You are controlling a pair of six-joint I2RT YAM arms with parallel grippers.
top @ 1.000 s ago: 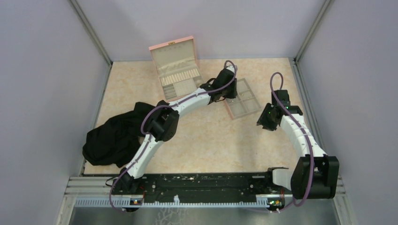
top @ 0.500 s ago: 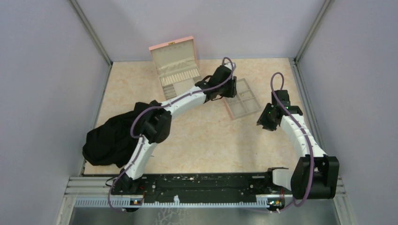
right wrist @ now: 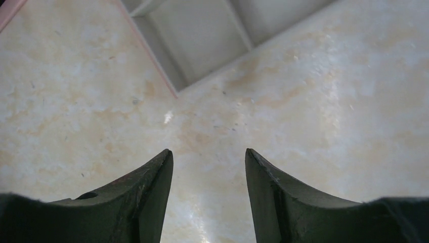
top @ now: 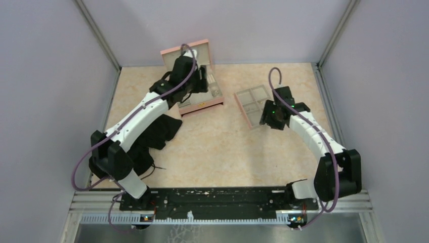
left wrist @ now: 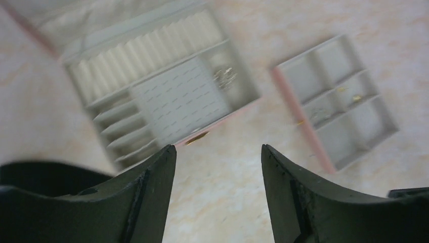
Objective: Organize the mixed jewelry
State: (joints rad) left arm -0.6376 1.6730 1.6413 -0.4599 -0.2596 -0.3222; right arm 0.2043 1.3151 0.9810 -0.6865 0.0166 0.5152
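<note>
Silvery jewelry (left wrist: 225, 77) lies in the pink box (left wrist: 177, 101) beneath parted left jaws

Soft, even light; your left wrist view is smeared.
Your overhead view is sharp, shadows faint. The pink box (left wrist: 230, 115) and tray (left wrist: 297, 114) blur in the left wrist view; pale glare sheens the bench (right wrist: 313, 116) beyond the right claw (right wrist: 208, 152).

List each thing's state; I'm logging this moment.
Box: lid open.
Tray: flat on the table, a few specks inside.
Jewelry: some in a box compartment, some in the tray.
Left gripper: open, empty.
Right gripper: open, empty.
Cloth: crumpled.
</note>
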